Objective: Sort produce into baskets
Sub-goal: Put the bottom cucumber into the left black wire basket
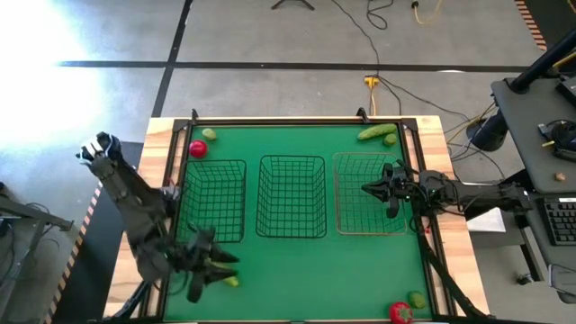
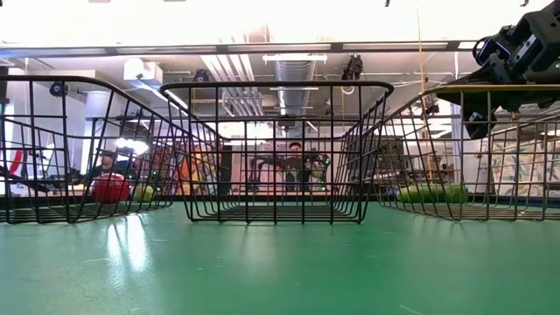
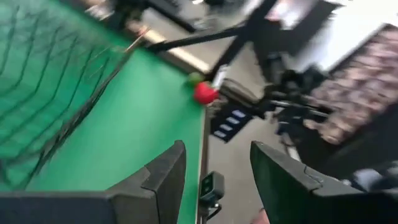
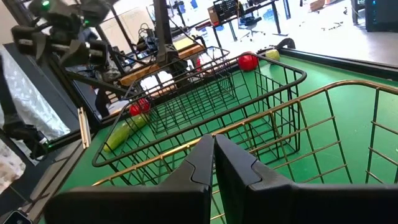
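Over the tan basket (image 1: pixel 367 193) on the right, the right gripper (image 1: pixel 371 189) hangs with its fingers pressed together and nothing between them, as the right wrist view shows. At the near-left corner of the green mat (image 1: pixel 297 270), the left gripper (image 1: pixel 216 264) hangs high with its fingers spread apart and empty; a cucumber (image 1: pixel 219 266) and a lime (image 1: pixel 231 281) lie on the mat below it. Two black baskets stand to the left of the tan one: the middle basket (image 1: pixel 292 196) and the left basket (image 1: pixel 213 200), all three in a row. Far left on the mat lie a tomato (image 1: pixel 197 149) and a second lime (image 1: pixel 209 134). Far right lies another cucumber (image 1: pixel 377 132). Near right, by the mat's edge, sit a second tomato (image 1: pixel 400 311) and a third lime (image 1: pixel 416 298).
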You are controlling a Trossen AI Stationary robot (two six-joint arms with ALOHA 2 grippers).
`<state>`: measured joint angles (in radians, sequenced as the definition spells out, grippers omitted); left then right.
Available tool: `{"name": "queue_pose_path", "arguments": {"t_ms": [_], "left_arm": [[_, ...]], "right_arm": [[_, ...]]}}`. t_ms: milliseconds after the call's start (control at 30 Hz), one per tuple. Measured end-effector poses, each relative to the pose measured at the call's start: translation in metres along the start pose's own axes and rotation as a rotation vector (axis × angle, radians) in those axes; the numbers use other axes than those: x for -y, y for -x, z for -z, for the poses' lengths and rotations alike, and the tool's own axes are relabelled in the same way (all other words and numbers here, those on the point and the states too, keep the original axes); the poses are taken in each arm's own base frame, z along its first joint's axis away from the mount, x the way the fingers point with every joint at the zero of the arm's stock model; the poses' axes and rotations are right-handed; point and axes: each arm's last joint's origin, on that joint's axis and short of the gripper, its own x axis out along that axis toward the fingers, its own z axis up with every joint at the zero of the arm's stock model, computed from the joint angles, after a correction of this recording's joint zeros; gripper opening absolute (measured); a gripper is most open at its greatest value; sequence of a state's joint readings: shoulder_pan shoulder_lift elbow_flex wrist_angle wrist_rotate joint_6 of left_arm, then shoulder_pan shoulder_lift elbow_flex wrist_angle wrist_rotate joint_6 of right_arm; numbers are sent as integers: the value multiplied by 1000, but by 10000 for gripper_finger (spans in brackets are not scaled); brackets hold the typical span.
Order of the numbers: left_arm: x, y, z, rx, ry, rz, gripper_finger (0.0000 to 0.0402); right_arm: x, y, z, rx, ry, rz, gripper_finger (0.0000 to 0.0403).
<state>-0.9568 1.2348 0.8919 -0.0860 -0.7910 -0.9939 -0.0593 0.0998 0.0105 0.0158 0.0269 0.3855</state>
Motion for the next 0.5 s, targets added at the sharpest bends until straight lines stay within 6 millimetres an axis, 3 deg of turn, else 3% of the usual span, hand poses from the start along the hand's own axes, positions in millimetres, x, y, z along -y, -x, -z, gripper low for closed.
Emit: {"name": "queue_pose_path", "arguments": {"t_ms": [300, 500], "left_arm": [[32, -38, 36, -258, 323, -219, 164], [47, -52, 59, -350, 388, -438, 164]], "right_arm": [[0, 0, 0, 0, 0, 0, 9], [0, 0, 0, 0, 0, 0, 9]]}}
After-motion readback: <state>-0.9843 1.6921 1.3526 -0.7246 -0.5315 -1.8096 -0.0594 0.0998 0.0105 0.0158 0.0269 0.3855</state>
